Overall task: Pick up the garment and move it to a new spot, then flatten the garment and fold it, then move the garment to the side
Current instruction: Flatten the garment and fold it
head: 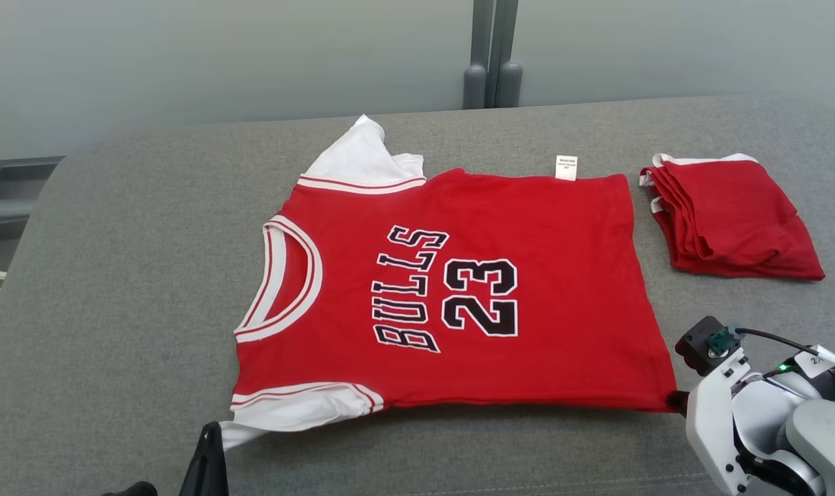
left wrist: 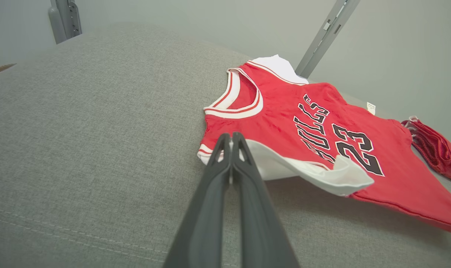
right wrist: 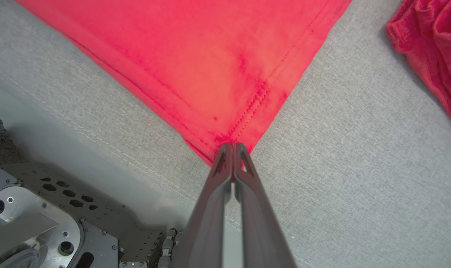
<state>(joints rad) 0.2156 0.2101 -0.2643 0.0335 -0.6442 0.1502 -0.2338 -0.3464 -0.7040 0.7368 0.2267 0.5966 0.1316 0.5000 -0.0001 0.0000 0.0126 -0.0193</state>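
Your red jersey lies flat just left of the folded red pile, right gripper pinching the hem corner nearest that pile, left gripper, mostly cut off in the head view, pinching the near white sleeve.

The red jersey spread before me carries the word "BULLS" in black, white-edged block letters, with the number "23" beside it. A small white tag at its far edge and a sticker on my right arm bear print too small to read.
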